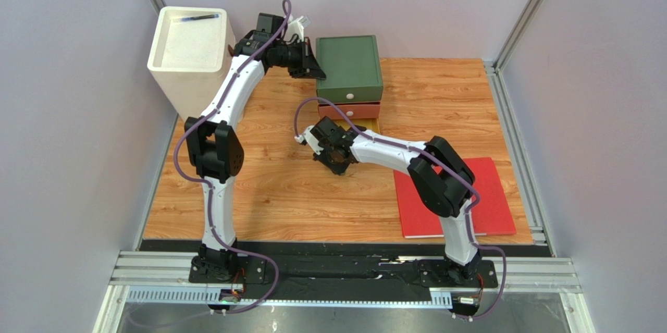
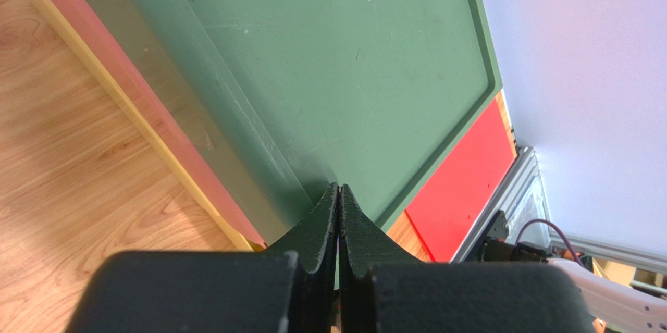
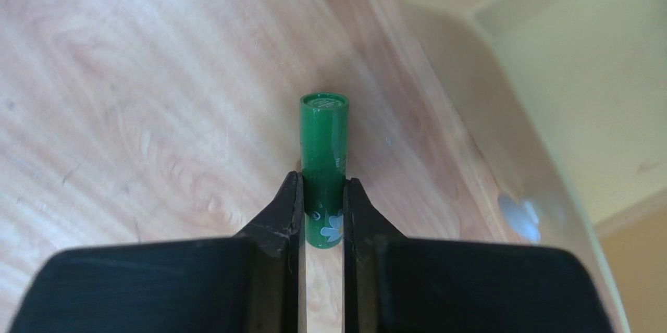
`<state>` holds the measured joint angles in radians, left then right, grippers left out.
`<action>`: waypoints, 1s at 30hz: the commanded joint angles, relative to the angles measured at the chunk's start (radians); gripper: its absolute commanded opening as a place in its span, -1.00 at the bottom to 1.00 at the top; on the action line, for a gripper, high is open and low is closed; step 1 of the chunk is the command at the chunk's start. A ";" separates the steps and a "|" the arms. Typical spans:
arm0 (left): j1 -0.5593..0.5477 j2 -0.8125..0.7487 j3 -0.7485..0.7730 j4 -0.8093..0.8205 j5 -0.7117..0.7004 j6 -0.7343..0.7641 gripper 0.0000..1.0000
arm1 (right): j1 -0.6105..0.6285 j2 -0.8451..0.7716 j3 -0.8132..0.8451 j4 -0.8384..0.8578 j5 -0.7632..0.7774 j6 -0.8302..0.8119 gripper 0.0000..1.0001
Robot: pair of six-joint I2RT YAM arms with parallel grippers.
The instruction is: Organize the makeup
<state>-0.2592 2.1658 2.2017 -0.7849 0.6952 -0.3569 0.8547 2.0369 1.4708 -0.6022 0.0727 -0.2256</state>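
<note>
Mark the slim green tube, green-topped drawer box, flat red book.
slim green tube (image 3: pixel 323 141): right wrist view, upper barrel.
green-topped drawer box (image 1: pixel 349 67): overhead view, lid centre.
flat red book (image 1: pixel 497 208): overhead view, bare cover.

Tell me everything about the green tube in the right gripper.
The green tube is a slim, glossy, plastic-looking cylinder with a flat round end pointing away from the wrist and a pale flower print near the gripped end. The right gripper pinches it from both sides over the wooden table, beside a pale yellow drawer. Contact with the wood is unclear.
</note>
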 commanded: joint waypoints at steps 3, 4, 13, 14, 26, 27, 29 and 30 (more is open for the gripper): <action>0.006 0.100 -0.059 -0.237 -0.149 0.067 -0.99 | 0.003 -0.202 -0.007 0.002 -0.039 -0.031 -0.98; 0.006 0.100 -0.059 -0.237 -0.149 0.067 -0.99 | 0.000 -0.217 0.006 0.004 -0.037 -0.032 -0.98; 0.006 0.097 -0.068 -0.234 -0.146 0.065 -0.99 | -0.037 -0.236 0.118 0.030 0.070 -0.086 -0.99; 0.006 0.097 -0.066 -0.232 -0.146 0.065 -0.99 | -0.043 -0.222 0.149 0.030 0.088 -0.102 -0.98; 0.006 0.098 -0.054 -0.240 -0.151 0.070 -0.99 | -0.072 -0.066 0.306 -0.044 0.263 -0.061 -0.22; 0.006 0.100 -0.053 -0.240 -0.151 0.070 -0.99 | -0.072 -0.067 0.303 -0.042 0.266 -0.060 -0.21; 0.006 0.104 -0.046 -0.243 -0.151 0.070 -0.99 | -0.072 -0.081 0.295 -0.039 0.276 -0.058 -0.20; 0.006 0.104 -0.043 -0.244 -0.151 0.068 -0.99 | -0.072 -0.087 0.290 -0.036 0.276 -0.058 -0.19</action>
<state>-0.2592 2.1674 2.2055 -0.7879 0.6956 -0.3565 0.7784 1.9831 1.7180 -0.6552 0.2897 -0.2977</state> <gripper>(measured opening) 0.004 0.399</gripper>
